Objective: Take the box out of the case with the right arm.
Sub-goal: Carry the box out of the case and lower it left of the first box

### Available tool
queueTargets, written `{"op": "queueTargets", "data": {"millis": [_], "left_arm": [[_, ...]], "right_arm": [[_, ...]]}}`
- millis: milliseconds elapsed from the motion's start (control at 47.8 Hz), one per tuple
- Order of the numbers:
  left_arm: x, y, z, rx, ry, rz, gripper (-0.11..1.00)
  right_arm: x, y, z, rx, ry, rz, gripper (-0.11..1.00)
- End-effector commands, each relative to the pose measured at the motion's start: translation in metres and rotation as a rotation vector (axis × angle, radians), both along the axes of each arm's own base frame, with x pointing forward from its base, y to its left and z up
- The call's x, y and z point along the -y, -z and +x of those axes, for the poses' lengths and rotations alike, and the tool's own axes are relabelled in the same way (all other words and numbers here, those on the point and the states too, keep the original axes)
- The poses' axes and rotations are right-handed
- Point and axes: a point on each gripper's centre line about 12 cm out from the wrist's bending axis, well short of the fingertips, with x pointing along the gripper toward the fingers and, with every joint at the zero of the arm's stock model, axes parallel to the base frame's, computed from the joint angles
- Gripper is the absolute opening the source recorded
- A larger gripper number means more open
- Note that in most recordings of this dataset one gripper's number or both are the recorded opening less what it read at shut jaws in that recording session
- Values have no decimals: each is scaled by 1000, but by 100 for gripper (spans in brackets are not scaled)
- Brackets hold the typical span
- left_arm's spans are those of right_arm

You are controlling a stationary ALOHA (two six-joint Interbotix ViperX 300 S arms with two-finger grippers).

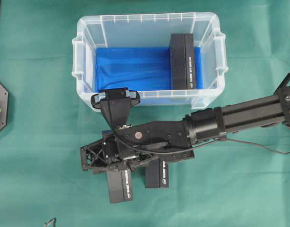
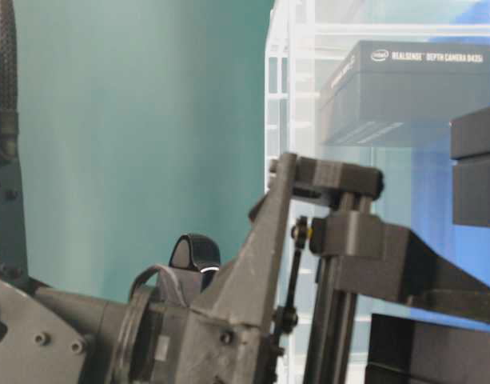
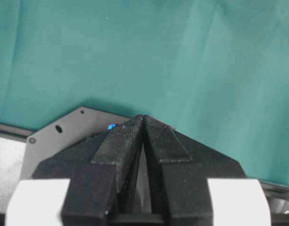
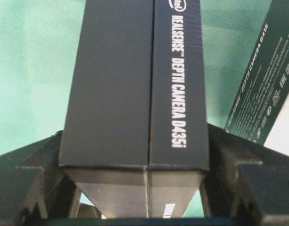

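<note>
Overhead: right gripper [image 1: 117, 176] outside the case [image 1: 88, 61], over the green surface [image 1: 40, 179], clamping a black box [image 1: 121, 187]; second box [image 1: 157, 174] beside it, third [image 1: 182, 61] in the case. Right wrist: held box [image 4: 135, 94] between fingers. Left wrist: left gripper [image 3: 143, 117] closed, empty.

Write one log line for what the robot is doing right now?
right tool: shut on box, outside case | second box: on cloth | third box: in case | left tool: shut, empty
</note>
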Motion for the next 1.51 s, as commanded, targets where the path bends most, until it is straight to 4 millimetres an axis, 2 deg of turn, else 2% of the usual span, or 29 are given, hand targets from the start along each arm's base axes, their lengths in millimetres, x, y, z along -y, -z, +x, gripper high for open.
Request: {"op": "queueTargets", "data": {"millis": [0,84,188,272,586,669,1046,1109,1485], "left_arm": [[-1,-3,2,11,-2,3,3],[-1,-3,2,11,-2,2,3],[-1,-3,2,11,-2,3,3],[-1,-3,2,11,-2,3,3],[-1,-3,2,12,-4,3,3],[-1,-3,2,12,-2,3,3],[-1,-3,2,12,-2,3,3],[-1,-3,2,12,-2,3,3],[-1,-4,2,14,-4,2,3]], "right_arm": [[2,-19,0,44,0,5,68],[3,-19,1,47,-4,-8,69],[4,-19,1,50,-22,-19,87],[4,-19,1,50,-24,-21,93],[5,-29,0,70,-24,-21,92],[6,-41,-2,91,-23,-29,92],[25,-120,-21,89,-1,-152,91],[27,-128,-24,82,3,-164,91],[26,-135,-31,52,-18,-174,91]]}}
